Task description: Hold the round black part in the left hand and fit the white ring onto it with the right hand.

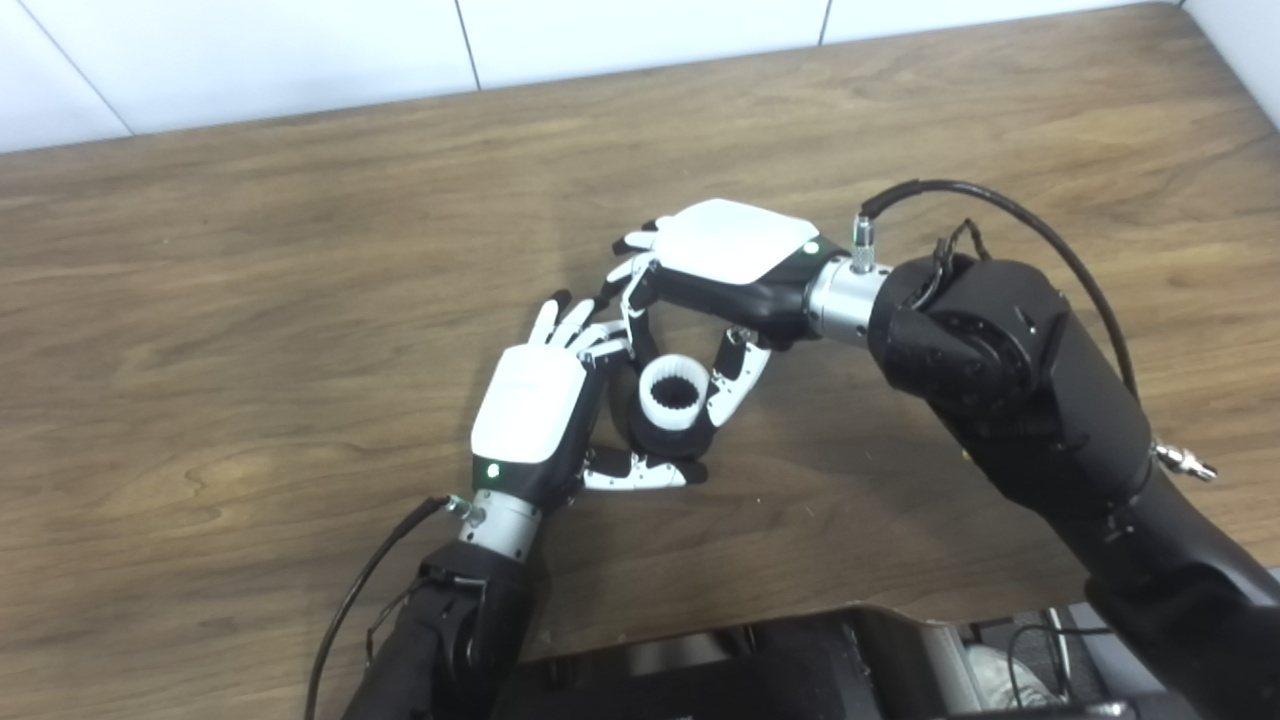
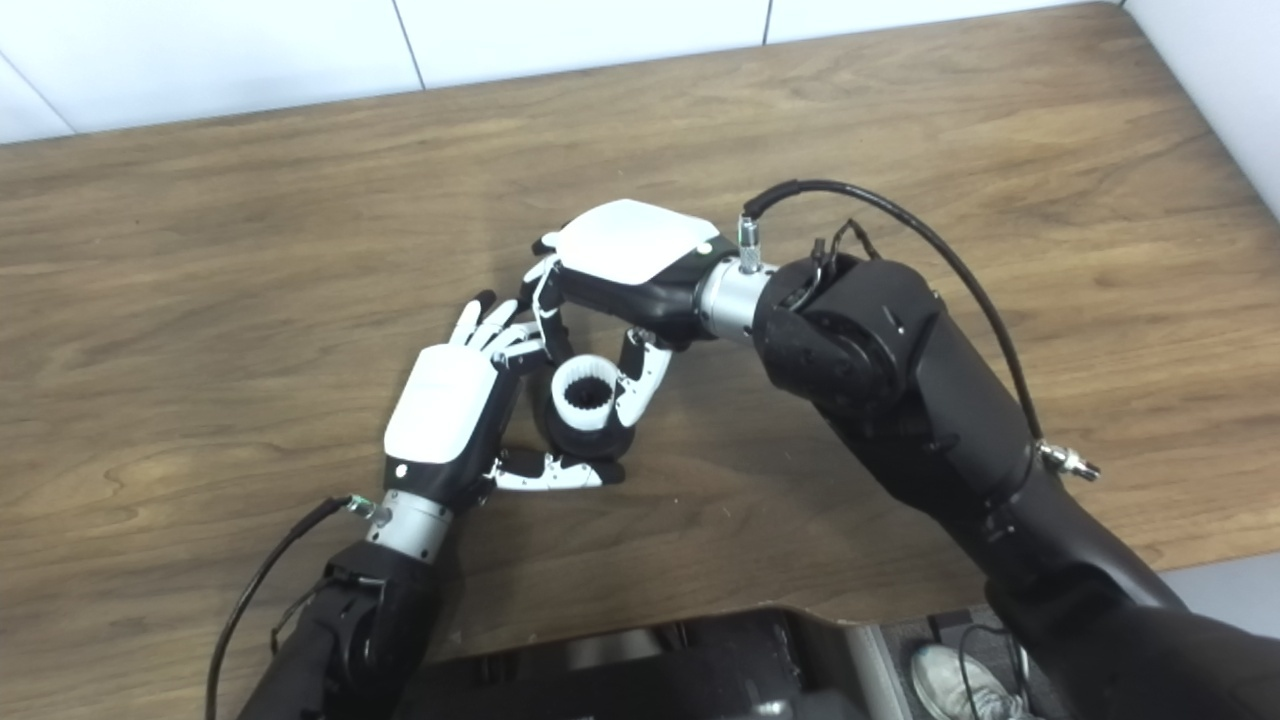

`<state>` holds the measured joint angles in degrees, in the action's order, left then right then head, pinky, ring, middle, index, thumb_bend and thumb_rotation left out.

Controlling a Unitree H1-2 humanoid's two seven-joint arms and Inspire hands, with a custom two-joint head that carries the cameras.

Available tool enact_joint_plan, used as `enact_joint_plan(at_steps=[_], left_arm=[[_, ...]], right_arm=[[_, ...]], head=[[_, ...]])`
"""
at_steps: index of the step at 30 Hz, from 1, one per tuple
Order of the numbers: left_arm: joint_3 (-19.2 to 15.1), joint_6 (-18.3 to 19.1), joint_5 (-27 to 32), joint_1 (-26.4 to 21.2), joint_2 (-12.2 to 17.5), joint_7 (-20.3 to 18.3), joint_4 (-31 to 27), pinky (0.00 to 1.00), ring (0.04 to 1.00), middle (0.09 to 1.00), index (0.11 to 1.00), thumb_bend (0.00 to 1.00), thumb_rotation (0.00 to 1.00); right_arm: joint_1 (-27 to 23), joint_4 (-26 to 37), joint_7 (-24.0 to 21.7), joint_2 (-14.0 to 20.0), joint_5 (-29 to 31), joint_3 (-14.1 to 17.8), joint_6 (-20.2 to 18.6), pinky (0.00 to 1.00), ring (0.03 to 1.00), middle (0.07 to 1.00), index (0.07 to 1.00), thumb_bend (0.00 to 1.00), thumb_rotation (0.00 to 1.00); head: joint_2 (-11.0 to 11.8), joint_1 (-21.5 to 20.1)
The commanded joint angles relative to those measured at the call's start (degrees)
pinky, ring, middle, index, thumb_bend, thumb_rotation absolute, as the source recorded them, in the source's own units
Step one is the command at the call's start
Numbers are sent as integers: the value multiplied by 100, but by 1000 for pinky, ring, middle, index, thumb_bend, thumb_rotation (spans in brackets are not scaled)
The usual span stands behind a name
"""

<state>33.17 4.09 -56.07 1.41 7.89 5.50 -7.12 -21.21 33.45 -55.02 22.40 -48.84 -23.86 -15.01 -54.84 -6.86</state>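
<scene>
Both hands grip now: my left hand (image 1: 530,410) clasps the black part (image 1: 655,437), right hand (image 1: 730,270) pinches the ring (image 1: 673,393) atop it; next, I'd press squarely down.

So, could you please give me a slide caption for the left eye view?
Left hand steadies the round black part while the right hand seats the white ring on it.

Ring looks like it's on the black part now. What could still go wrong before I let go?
The white ring sits on the round black part, but full seating isn't visible; it may be cocked. The right robot hand pinches it and could lift it when opening. The left robot hand holds loosely, so the part might shift.
</scene>
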Motion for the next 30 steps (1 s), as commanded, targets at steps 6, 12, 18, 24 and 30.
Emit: enact_joint_plan(at_steps=[6,12,18,24,30], left_arm=[[178,158,-155,205,65,-480,143,1000,918,784,484,525,59],[185,173,-144,200,55,-495,131,1000,919,786,484,525,59],[197,189,-138,193,43,-500,126,1000,922,787,484,525,59],[186,184,-96,188,16,-499,146,1000,926,789,484,525,58],[188,189,-115,183,-10,-486,149,1000,928,790,484,525,58]], right_arm=[[-67,176,53,22,8,66,107,978,961,852,482,526,137],[-31,204,38,42,42,61,117,989,962,851,482,526,137],[13,215,46,40,16,40,134,983,967,860,482,525,137],[40,191,94,49,-1,24,208,968,965,859,482,525,137],[37,189,62,67,12,47,190,967,967,860,483,525,137]], head=[[-37,-18],[-39,7],[-31,-15],[-17,-3],[-13,15]])
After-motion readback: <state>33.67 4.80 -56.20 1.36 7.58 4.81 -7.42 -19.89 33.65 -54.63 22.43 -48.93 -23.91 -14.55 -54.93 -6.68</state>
